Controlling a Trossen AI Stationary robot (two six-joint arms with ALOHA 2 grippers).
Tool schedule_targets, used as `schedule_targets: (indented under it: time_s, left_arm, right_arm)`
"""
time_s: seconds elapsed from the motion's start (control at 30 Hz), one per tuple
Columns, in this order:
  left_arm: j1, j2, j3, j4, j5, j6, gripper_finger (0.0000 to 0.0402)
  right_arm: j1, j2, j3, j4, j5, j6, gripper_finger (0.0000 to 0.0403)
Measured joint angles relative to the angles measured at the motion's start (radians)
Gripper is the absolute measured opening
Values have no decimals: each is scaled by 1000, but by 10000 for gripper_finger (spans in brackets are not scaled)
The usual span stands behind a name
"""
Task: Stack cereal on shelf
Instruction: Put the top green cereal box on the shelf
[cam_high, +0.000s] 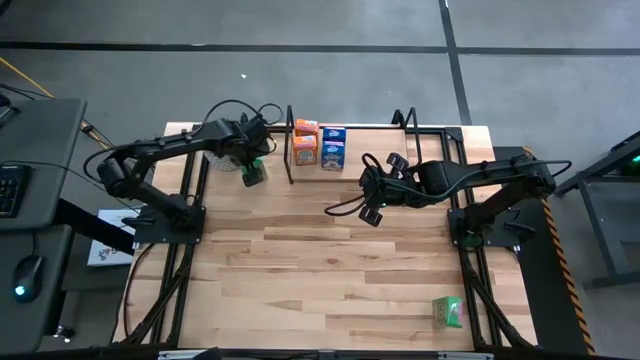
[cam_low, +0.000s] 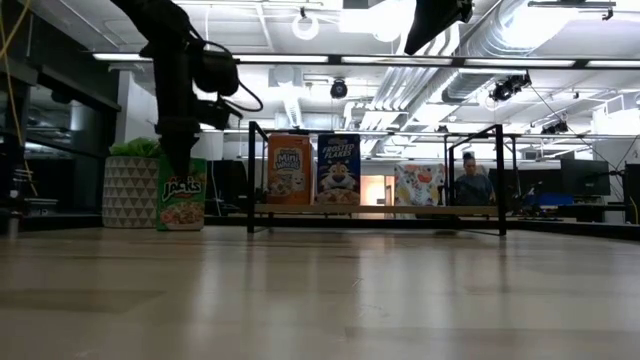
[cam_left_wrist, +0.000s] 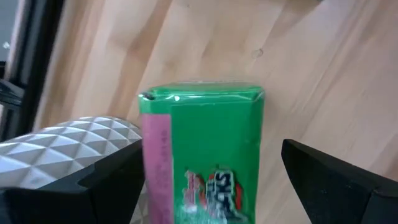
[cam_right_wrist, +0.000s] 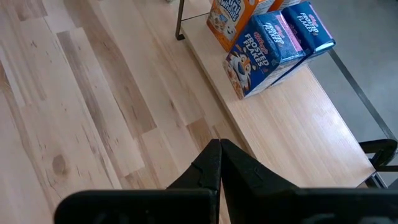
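Note:
A green cereal box (cam_left_wrist: 205, 155) stands upright on the table beside the shelf's left end (cam_high: 254, 173) (cam_low: 181, 200). My left gripper (cam_left_wrist: 211, 149) is open and reaches down over it (cam_high: 250, 162), one finger on each side. A gap shows beside one finger; whether the other touches the box I cannot tell. Two orange boxes (cam_high: 305, 141) (cam_right_wrist: 231, 15) and two blue boxes (cam_high: 333, 147) (cam_right_wrist: 273, 43) stand on the shelf board (cam_right_wrist: 292, 118) at its left end. A second green box (cam_high: 449, 310) lies near the table's near right corner. My right gripper (cam_right_wrist: 219, 149) is shut and hovers above the table just in front of the shelf (cam_high: 370, 188).
A white faceted plant pot (cam_left_wrist: 62, 149) (cam_low: 130, 190) stands close beside the green box, on the side away from the shelf. The shelf's black end frames (cam_low: 250, 175) rise at both ends, and the right part of its board (cam_high: 400, 140) is bare. A person sits in the room behind (cam_low: 468, 180).

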Motion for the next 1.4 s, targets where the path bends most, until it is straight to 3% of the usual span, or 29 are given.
schedule_targets:
  time_s: [0.33,1.1,1.4]
  left_arm:
    - [0,41,0,16,2,-33,336]
    - [0,41,0,13,1,-41,166]
    - [-3,24,170,-229,9,-98,150]
  right_arm:
    - [0,0,0,0,0,0,0]
    - [0,0,0,0,0,-1,0]
    - [0,0,0,0,0,-3,0]
